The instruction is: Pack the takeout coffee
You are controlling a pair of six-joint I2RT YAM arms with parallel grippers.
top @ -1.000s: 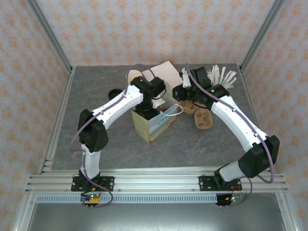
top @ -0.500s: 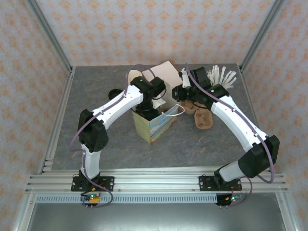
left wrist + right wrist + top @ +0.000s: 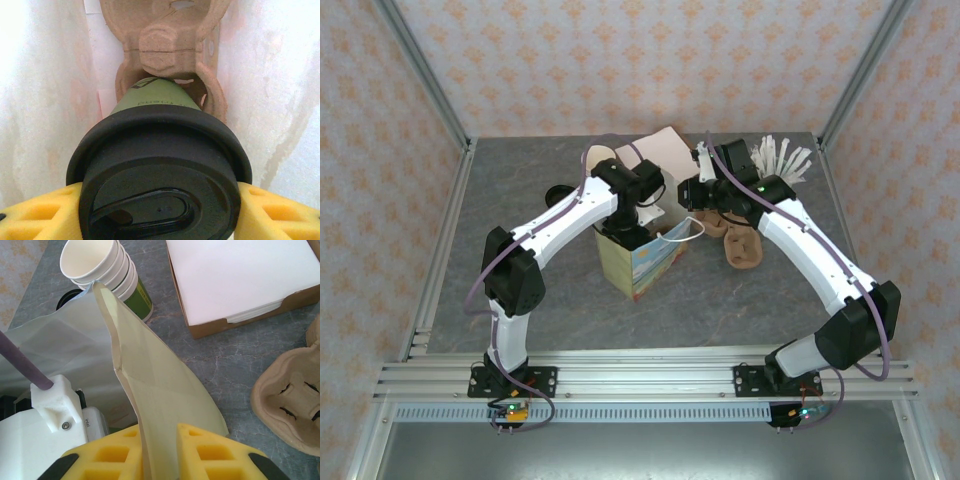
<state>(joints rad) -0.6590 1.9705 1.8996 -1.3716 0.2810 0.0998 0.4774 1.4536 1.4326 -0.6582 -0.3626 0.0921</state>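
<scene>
Where the left arm reaches down into the bag (image 3: 642,265), the left gripper (image 3: 159,212) holds the coffee (image 3: 157,150). Its yellow fingers (image 3: 37,215) press on either side of the black lid, so the jaws are closed on the cup, not spread free.

Location of the coffee: inside the bag, between the white paper walls, upright, lid toward the wrist camera. Its green lower part points at a pulp carrier (image 3: 170,45) lying on the bag's floor. Whether the base is seated in a pocket of that carrier or is just above it cannot be told.

The right gripper (image 3: 160,450) pinches the bag's rim – a cream fold of paper (image 3: 150,390) runs up from between its yellow fingers. From above, this gripper (image 3: 698,195) is at the bag's far right corner.

The bag stands mid-table (image 3: 720,300), tilted slightly.

Other items:
- Stack of lidless cups (image 3: 100,265) – just beyond the bag's far side, leaning.
- Brown box of white sheets (image 3: 240,280) – far side, right of the stack.
- Second carrier (image 3: 745,250) – on the table right of the bag, apart from it.
</scene>
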